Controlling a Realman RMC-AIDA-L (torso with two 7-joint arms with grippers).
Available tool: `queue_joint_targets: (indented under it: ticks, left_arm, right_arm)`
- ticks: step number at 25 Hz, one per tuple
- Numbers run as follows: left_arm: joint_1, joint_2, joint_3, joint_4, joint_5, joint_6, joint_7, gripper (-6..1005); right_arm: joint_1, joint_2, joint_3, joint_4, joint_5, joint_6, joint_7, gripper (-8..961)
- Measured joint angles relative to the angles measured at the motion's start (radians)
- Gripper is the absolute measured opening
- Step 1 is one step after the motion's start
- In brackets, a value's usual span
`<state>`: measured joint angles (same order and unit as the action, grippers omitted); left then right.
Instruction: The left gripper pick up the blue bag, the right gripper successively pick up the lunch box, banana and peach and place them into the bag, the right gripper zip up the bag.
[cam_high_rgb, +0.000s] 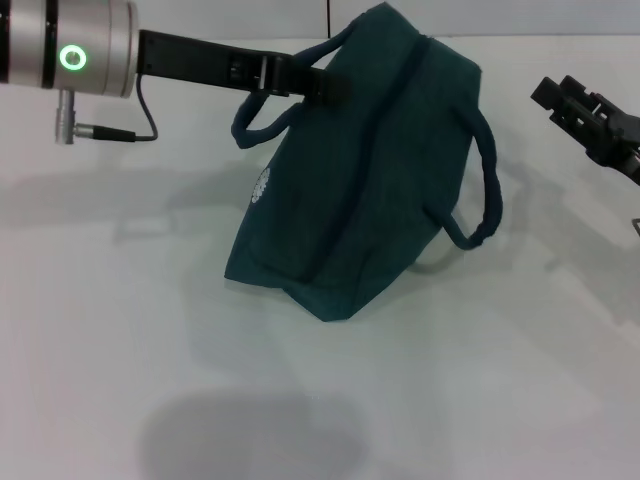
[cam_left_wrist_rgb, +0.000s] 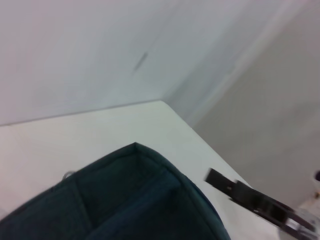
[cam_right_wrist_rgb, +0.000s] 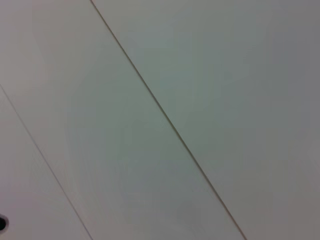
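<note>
We see left gripper (cam_high_rgb: 335, 85) clenched on the blue bag (cam_high_rgb: 370, 190) upper part, bag leaning tilted below it on white table (cam_high_rgb: 120, 350), right gripper (cam_high_rgb: 585, 112) well apart to its right, finger state unclear.

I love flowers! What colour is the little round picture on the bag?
White, on the dark teal blue bag; clearest in the head view.

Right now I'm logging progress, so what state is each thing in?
blue bag: tilted, top closed, base on the table.
left tool: shut on the bag's upper part.
right tool: clear of the bag, holding nothing visible.
</note>
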<state>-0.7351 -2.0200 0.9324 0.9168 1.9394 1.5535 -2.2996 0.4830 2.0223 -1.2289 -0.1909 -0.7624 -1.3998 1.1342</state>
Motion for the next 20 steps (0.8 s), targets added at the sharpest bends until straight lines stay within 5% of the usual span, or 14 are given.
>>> queue_joint_targets:
  ticks: [8, 11, 16, 20]
  left_arm:
    - [0.05, -0.021, -0.086, 0.008, -0.048, -0.034, 0.092, 202]
    - [0.089, -0.017, -0.102, 0.019, -0.135, -0.013, 0.161, 408]
    - [0.196, -0.009, -0.103, 0.108, -0.285, 0.108, 0.342, 527]
    - [0.33, -0.033, -0.097, 0.271, -0.304, 0.224, 0.513, 622]
  right_arm:
    - [-0.011, -0.003, 0.002, -0.003, 0.0, -0.015, -0.009, 666]
    - [-0.018, -0.007, 0.005, -0.004, 0.0, -0.06, -0.038, 728]
    - [-0.06, -0.029, -0.005, -0.085, -0.05, -0.19, -0.111, 833]
    - [-0.125, -0.048, -0.002, -0.251, -0.212, -0.268, -0.14, 875]
